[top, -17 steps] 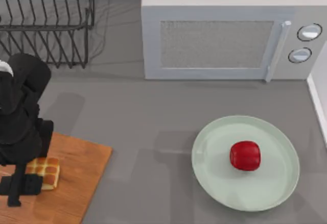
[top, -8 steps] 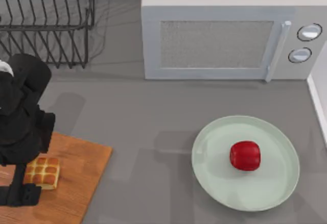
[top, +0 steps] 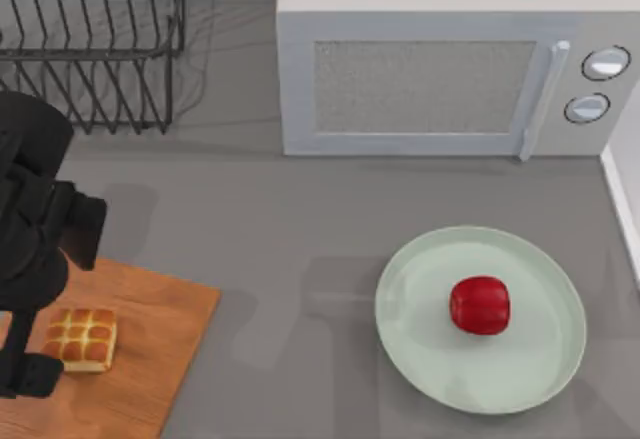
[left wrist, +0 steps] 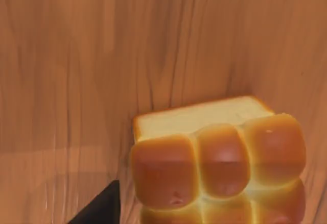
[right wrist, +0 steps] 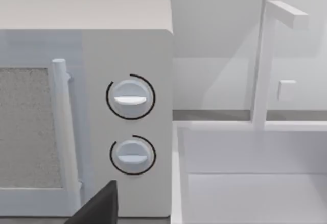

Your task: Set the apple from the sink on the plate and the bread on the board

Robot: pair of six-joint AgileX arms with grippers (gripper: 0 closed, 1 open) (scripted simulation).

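Observation:
The bread (top: 82, 339) lies flat on the wooden board (top: 150, 359) at the front left. My left gripper (top: 48, 304) hovers above it, open, with one fingertip (top: 25, 374) to the left of the loaf and nothing held. In the left wrist view the bread (left wrist: 219, 163) rests on the board (left wrist: 102, 55), clear of the dark fingertip (left wrist: 99, 206). The red apple (top: 479, 305) sits near the middle of the pale plate (top: 430, 364) at the front right. My right gripper's fingertip (right wrist: 97, 206) shows in the right wrist view, held open near the microwave.
A white microwave (top: 440, 79) stands at the back, its dials (right wrist: 130, 97) facing me. A black wire dish rack (top: 90, 39) is at the back left. The white sink (right wrist: 250, 183) with its tap (right wrist: 265, 55) lies to the right of the microwave.
My left gripper has risen off the bread and drifted left and back. The bread stays on the board, now uncovered. Apple and plate have not moved.

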